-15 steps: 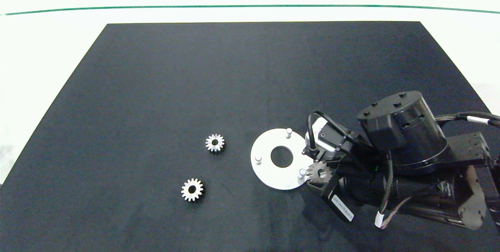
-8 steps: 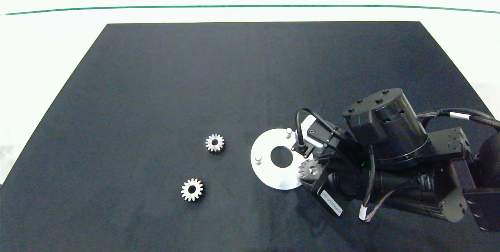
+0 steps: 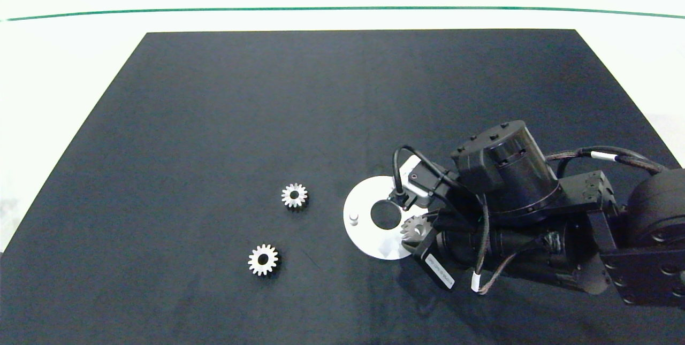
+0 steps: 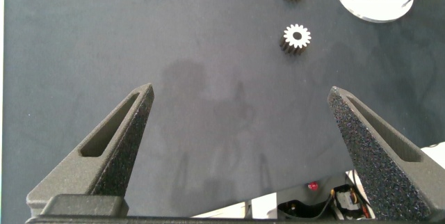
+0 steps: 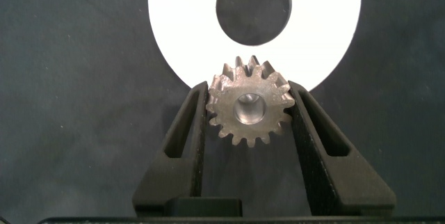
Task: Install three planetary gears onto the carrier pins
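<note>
Gears of silvery metal, small and ringed with pointed teeth around a round centre hole, are seen at three spots: one gear [image 5: 249, 108] is pinched flat between the grey fingers of the right gripper [image 5: 248, 113] over the near edge of the white disc [image 3: 364, 238], while two loose gears [image 3: 294, 195] [image 3: 263, 260] lie apart on the dark, matte mat [image 3: 214, 120] to the disc's left. The disc is flat, smooth and round with a large centre hole; one short white pin [image 3: 352, 219] is seen standing upright near its left rim, the others being hidden by the arm in the head view. The left gripper [image 4: 243, 154] is held above bare mat, its rough-textured dark fingers spread wide and empty.
</note>
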`<state>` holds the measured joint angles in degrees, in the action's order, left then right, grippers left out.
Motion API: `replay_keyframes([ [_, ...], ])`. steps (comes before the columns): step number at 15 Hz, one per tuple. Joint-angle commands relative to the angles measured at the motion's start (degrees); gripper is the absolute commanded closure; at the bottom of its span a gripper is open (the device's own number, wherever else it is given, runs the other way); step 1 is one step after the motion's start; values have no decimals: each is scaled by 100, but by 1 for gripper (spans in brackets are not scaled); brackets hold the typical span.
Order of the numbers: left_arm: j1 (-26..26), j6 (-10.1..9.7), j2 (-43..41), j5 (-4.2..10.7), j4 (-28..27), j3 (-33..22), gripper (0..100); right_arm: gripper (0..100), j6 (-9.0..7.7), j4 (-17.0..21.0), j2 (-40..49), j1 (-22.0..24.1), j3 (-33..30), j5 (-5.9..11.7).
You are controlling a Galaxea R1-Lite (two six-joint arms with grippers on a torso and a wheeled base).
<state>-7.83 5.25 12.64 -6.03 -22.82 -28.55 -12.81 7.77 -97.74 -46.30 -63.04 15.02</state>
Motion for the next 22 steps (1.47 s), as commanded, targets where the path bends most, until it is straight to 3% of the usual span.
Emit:
replay_keyframes([
  [1,-8,2,1,-3,-12,-1,0,81,-11,6,-78,-2,-42,10],
  [12,-8,11,1,-12,-12,-54,0,81,-2,129,-78,25,-60,10],
  [13,-8,11,1,-12,-12,-54,0,0,7,129,-78,33,-60,10],
  [20,-87,2,1,-3,-21,-37,0,0,86,102,-96,42,-68,1],
  [22,-96,2,-7,-3,-12,-1,0,0,244,120,396,33,55,1],
])
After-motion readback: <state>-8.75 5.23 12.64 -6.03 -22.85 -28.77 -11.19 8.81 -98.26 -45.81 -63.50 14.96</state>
